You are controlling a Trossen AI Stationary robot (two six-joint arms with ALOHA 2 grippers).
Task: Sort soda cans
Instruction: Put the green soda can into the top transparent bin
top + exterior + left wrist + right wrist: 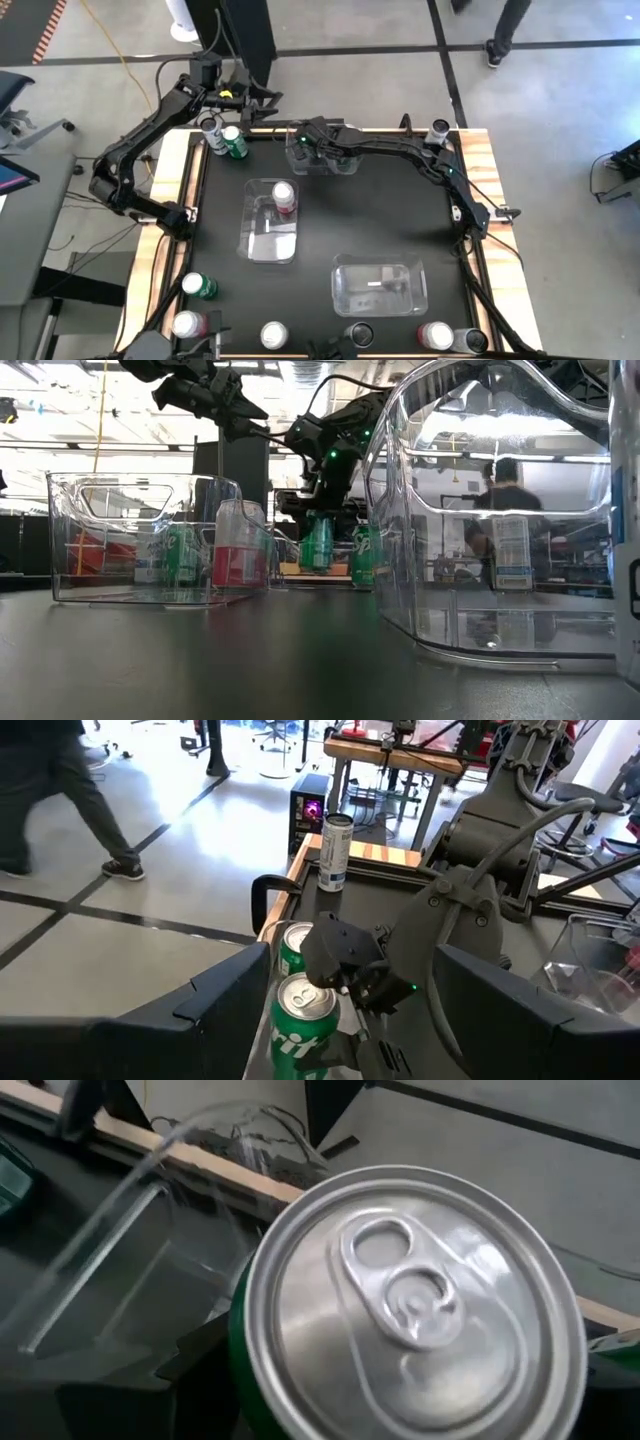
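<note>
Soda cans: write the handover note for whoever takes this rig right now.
Left claw: open, hovering at the table's back-left corner.
Right claw: over the back bin, green can right under it.
Done: one red can in the middle bin. The front-right bin holds no can.
Left: two back-left cans, one corner can at back-right, several front cans along the near edge.
</note>
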